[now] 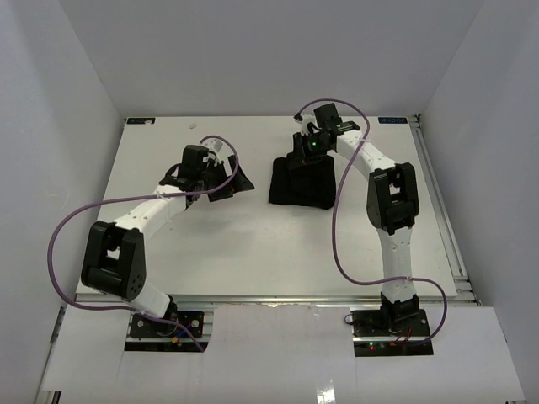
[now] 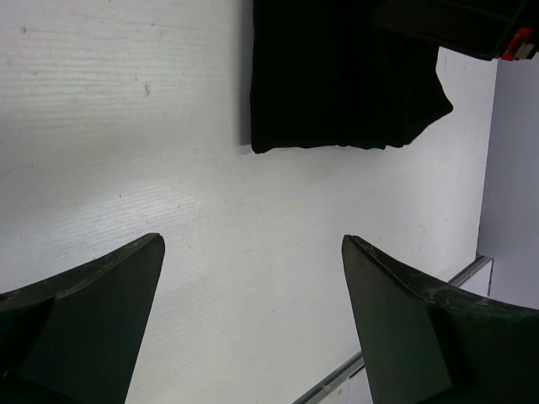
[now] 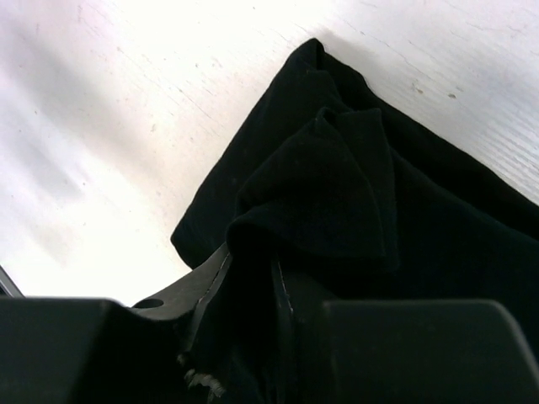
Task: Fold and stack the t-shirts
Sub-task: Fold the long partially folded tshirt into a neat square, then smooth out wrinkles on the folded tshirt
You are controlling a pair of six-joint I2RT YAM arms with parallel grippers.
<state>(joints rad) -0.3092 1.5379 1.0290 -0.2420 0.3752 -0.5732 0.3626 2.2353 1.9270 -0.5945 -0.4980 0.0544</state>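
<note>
so the shirt (image 1: 301, 183) is a folded-up block a bit right of the middle of the bench (image 1: 253, 252), closer to the far edge. it's roughly square from above, so i can't really call a long axis. the right claw (image 1: 310, 153) is sitting on its far end. the right wrist view shows what the overhead can't: a ridge of cloth bunched between the jaws, so it looks clamped on the shirt. the left claw (image 1: 229, 181) is off to the shirt's left, apart from it, spread wide with nothing in it. its wrist view just has bare bench between the fingers (image 2: 101, 295), with the shirt further ahead. the right arm's the one in position imo, and any fold would go toward the near edge.
</note>
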